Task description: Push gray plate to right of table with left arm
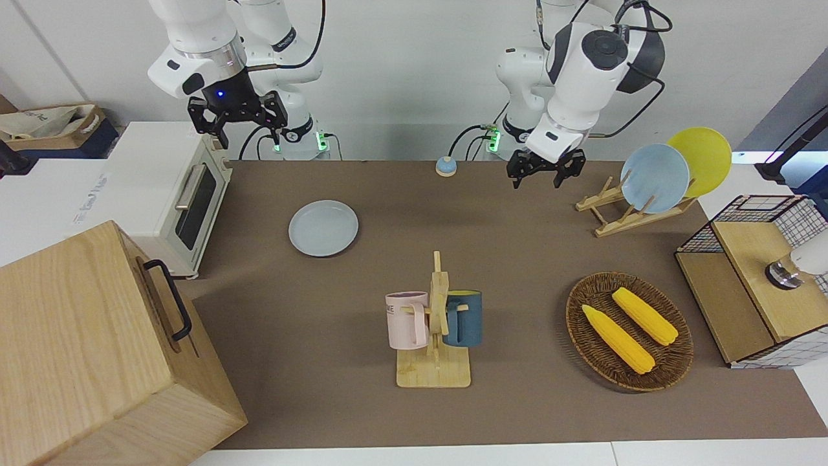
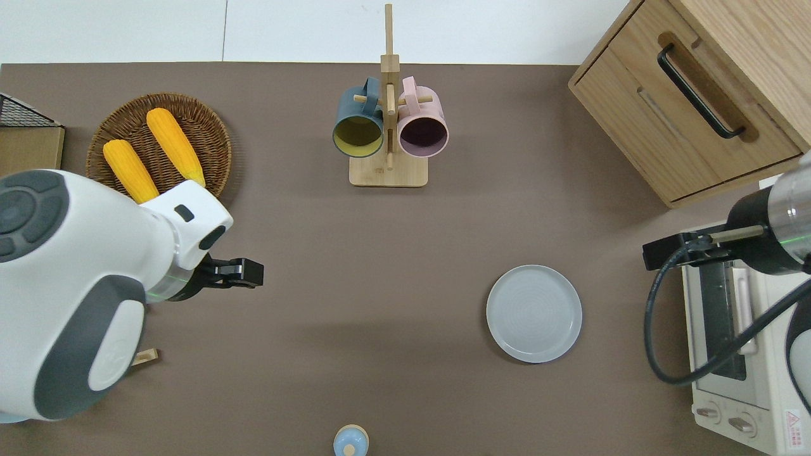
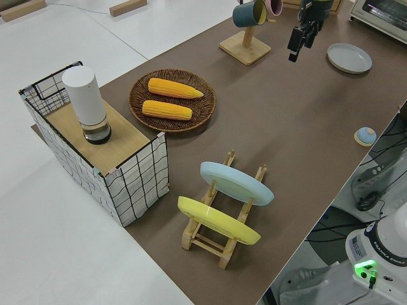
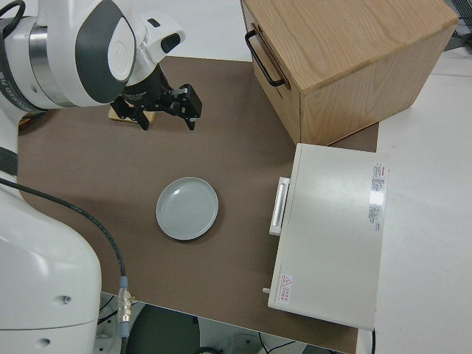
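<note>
1. The gray plate (image 2: 534, 313) lies flat on the table (image 2: 355, 266), toward the right arm's end, beside the toaster oven (image 2: 738, 342).
2. Left gripper (image 1: 545, 169) hangs in the air over bare table, well apart from the plate, fingers spread and holding nothing.
3. Right arm is parked; its gripper (image 1: 238, 120) has its fingers apart, empty.
4. Mug stand (image 2: 388, 126) sits farther from the robots than the plate.

Bare table (image 2: 380, 285) (toaster oven (image 2: 735, 342) flanking)
</note>
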{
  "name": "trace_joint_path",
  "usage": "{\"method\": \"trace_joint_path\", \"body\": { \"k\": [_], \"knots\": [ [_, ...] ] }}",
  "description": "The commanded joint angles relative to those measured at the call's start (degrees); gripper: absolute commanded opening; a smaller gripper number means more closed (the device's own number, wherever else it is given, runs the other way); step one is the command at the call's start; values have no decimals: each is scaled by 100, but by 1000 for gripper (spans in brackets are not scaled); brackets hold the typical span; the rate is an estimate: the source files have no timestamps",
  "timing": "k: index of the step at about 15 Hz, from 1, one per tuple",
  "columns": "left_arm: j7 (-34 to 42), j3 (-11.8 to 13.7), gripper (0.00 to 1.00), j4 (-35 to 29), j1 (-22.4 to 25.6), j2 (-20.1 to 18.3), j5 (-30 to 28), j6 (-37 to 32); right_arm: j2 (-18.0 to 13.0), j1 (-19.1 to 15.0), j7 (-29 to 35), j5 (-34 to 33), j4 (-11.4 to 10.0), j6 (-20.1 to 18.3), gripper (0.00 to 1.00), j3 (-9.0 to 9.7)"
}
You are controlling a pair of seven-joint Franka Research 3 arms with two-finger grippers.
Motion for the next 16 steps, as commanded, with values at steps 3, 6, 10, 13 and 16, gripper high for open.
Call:
{"method": "trace_joint_path", "body": {
  "k": [3,6,10,13,16],
  "knots": [
    [662,588,991,495,99,-165,-53,-476,-43,-62,-15,46,-3,-69,983,32],
    [1339,896,991,925,116,-139,-97,-722,-43,-62,-15,46,5,-69,983,32],
    [1402,1116,991,1199,116,-112,-54,-837,-43,-62,-15,46,5,-69,983,32],
    [1393,1090,991,1208,116,-103,-9,-828,-43,-62,-15,46,5,-69,983,23],
    [1402,1099,991,1208,125,-112,-1,-828,-43,-62,-15,46,5,-69,983,32]
  ]
}}
